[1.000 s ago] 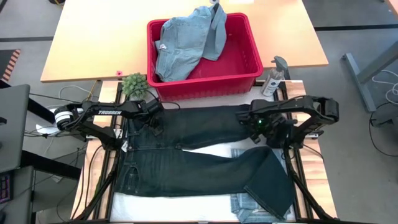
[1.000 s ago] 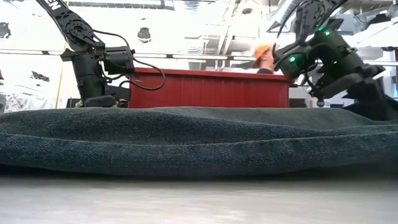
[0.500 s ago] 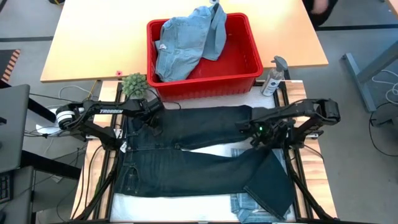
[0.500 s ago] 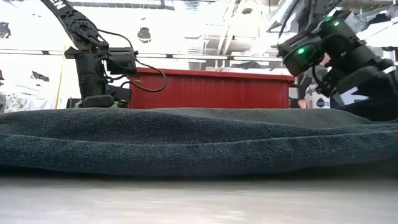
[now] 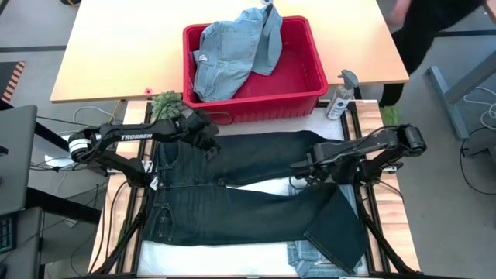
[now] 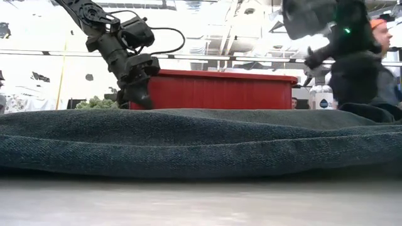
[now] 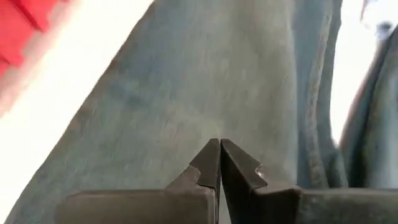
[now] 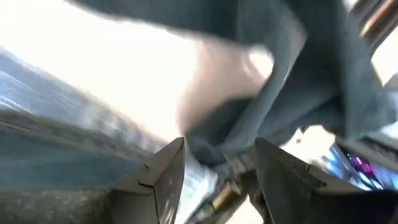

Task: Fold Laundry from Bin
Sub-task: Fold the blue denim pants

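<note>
Long dark trousers (image 5: 248, 205) lie spread flat on the table, waist toward the left edge, both legs running right. My left gripper (image 5: 208, 138) hangs shut and empty just above the far leg near the waist; the left wrist view shows its fingertips (image 7: 219, 152) together over the dark cloth (image 7: 186, 81). My right gripper (image 5: 298, 169) is over the gap between the two legs, its fingers apart in the blurred right wrist view (image 8: 217, 168), dark cloth beyond them. The red bin (image 5: 256, 108) stands at the far edge with light blue denim pieces (image 5: 232, 50) draped inside.
A spray bottle (image 5: 341, 97) stands right of the bin and a small green plant (image 5: 167, 105) left of it. A folded light blue piece (image 5: 310, 260) lies under the trousers' near leg end. A person (image 5: 422, 27) moves beyond the table's far right corner.
My left gripper has lifted off the trousers and gone a little toward the right and far edge, tipping nearer to level. My right gripper has risen a little. The trousers lie as before.
</note>
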